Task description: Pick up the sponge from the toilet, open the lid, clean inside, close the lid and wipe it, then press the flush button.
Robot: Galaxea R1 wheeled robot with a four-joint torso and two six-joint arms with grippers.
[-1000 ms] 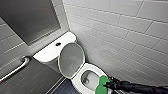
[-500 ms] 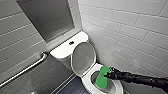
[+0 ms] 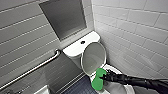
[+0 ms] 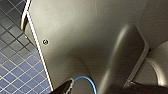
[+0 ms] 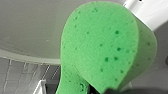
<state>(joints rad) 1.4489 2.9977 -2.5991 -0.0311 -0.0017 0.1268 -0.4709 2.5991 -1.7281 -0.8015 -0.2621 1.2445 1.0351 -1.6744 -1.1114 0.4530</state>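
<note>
Head view: the toilet (image 3: 75,50) stands in a corner of white-tiled walls (image 3: 130,27), with its lid (image 3: 93,57) raised and the greyish inner face turned toward the camera. The flush button (image 3: 82,42) sits in the middle of the tank top, well beyond the fingers and behind the lid.

The right arm (image 3: 140,81) enters low from the right side. The right fingers (image 3: 108,76) are clamped on the narrow middle of the sponge (image 3: 98,80). The sponge hangs down and outward from the fingers, in front of the lower edge of the lid and over the near edge of the bowl rim (image 3: 113,68). Whether the sponge touches the lid or the rim cannot be told. The bowl lies just below the fingers.

Right wrist view: the sponge (image 5: 100,50) stands large just ahead of the fingers, bent over on itself, with its pores visible. A grey curved surface (image 5: 30,30) with a pale edge lies beyond it, and white ceramic (image 5: 150,12) shows past the far end of the sponge.

Other items noted in the head view: a metal grab rail (image 3: 37,68) on the grey-tiled wall, a dark panel (image 3: 66,18) above the tank, and a dark tiled floor (image 3: 77,87) beside the bowl.

Left wrist view: the floor (image 4: 15,62), a grey sheet surface (image 4: 82,27) of the robot and a blue cable (image 4: 85,80).
</note>
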